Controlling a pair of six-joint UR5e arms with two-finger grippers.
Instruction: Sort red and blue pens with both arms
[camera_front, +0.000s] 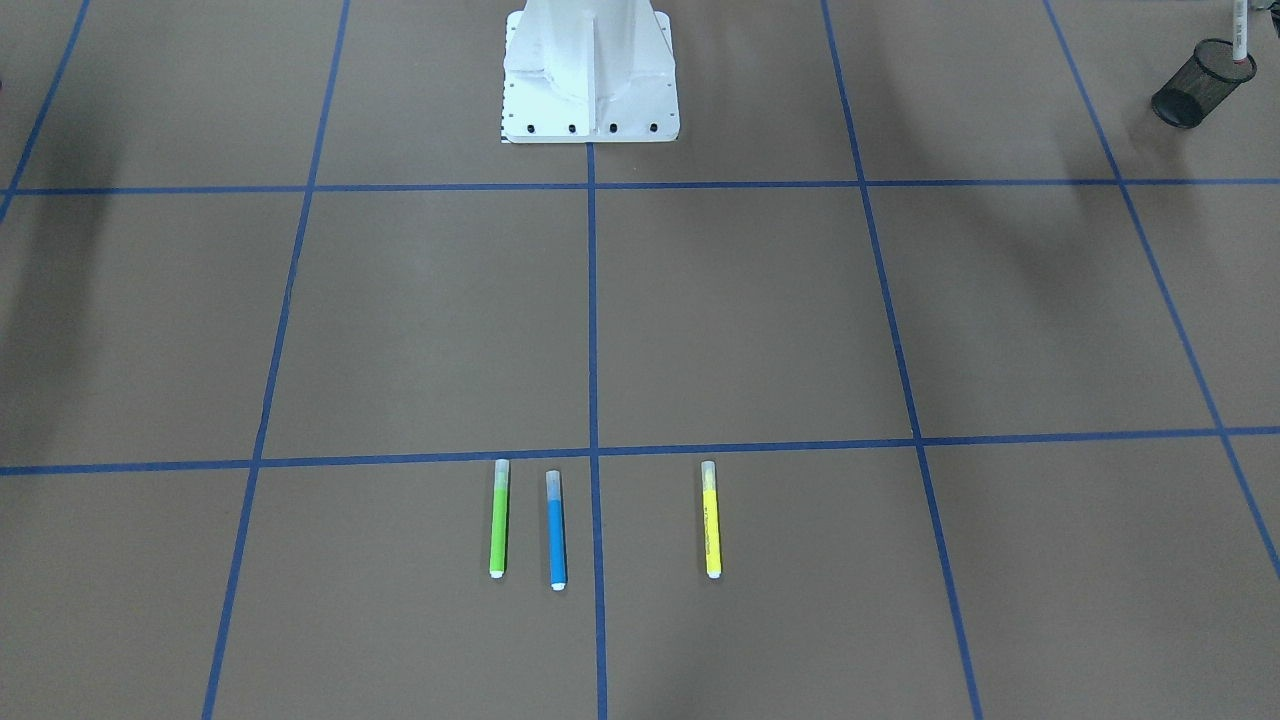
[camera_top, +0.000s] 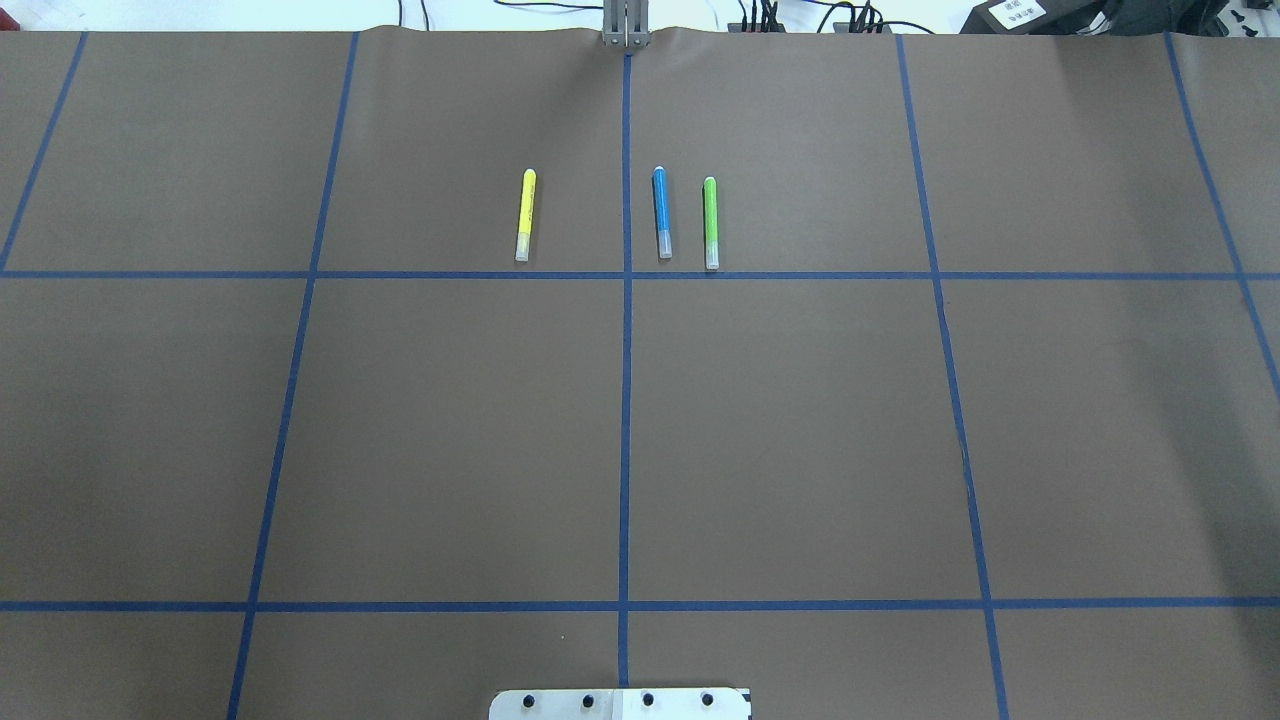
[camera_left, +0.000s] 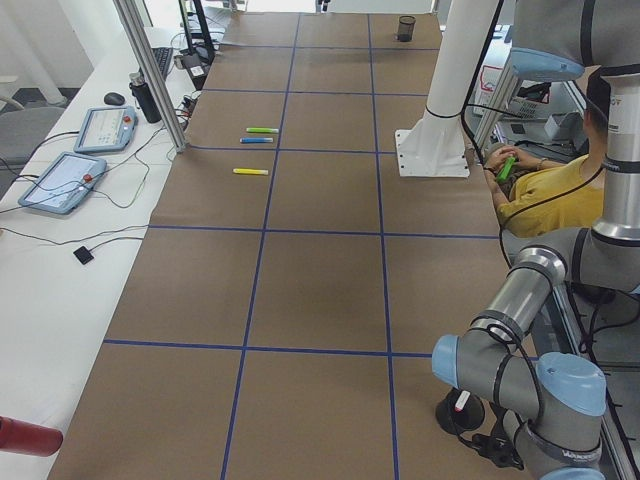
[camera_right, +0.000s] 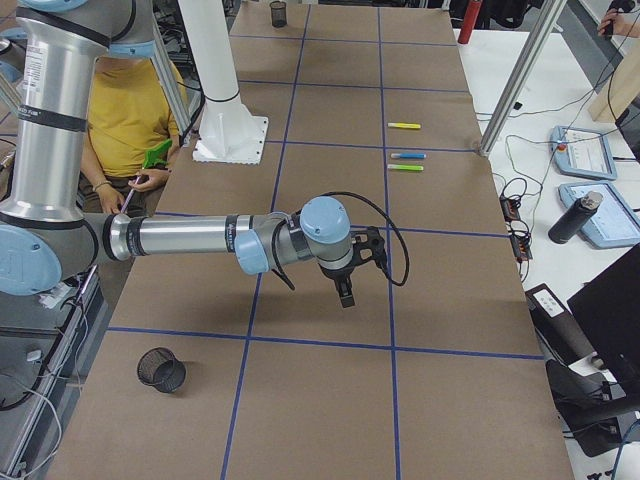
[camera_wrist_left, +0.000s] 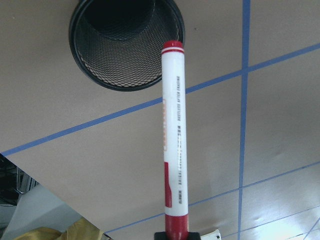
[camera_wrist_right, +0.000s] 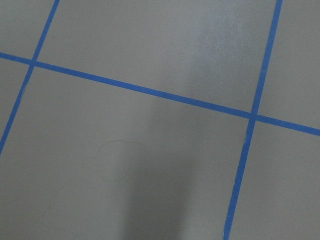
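Note:
The red pen (camera_wrist_left: 172, 135), white-barrelled with red ends, hangs upright in my left gripper (camera_wrist_left: 172, 234), which is shut on its top end. Its lower end sits at the rim of a black mesh cup (camera_wrist_left: 125, 47), which the front-facing view shows at the robot's left table end (camera_front: 1200, 85). The blue pen (camera_front: 556, 530) lies on the brown table far from the base, between a green and a yellow marker. My right gripper (camera_right: 345, 298) hovers over bare table, well short of the pens. It shows only in the right side view, open and empty.
The green marker (camera_front: 498, 518) and the yellow marker (camera_front: 711, 519) flank the blue pen. A second mesh cup (camera_right: 162, 370) stands at the robot's right table end. The white robot base (camera_front: 590, 70) is mid-table. A person in a yellow shirt (camera_right: 130, 110) sits behind it.

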